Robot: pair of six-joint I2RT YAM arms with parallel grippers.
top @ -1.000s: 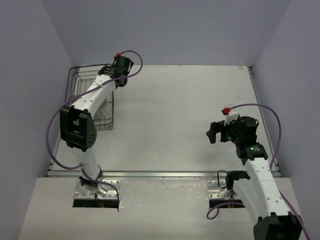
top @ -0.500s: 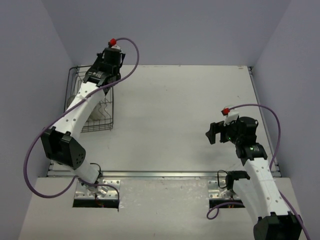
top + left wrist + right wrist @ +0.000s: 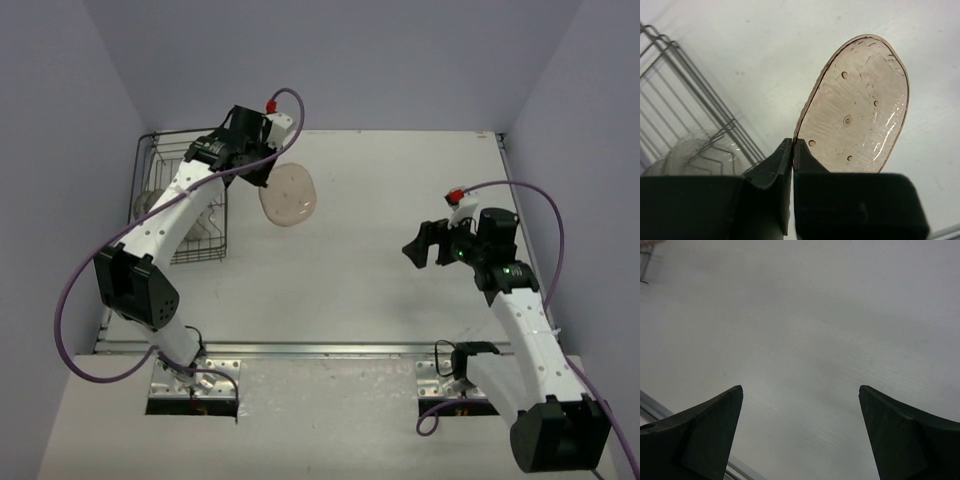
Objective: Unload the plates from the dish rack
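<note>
Compared with half a second ago, the left arm has swung to the right, out of the dish rack (image 3: 160,165), and the right arm has turned a little to the left. On the white table (image 3: 400,200) the black wire rack stands in the far left corner, and a clear plate (image 3: 692,150) stands inside it. A see-through pink plate (image 3: 288,195) hangs in the air just right of the rack, above the table. The left gripper (image 3: 791,146) is clenched on its rim. The right gripper (image 3: 800,392) is spread wide and holds nothing.
</note>
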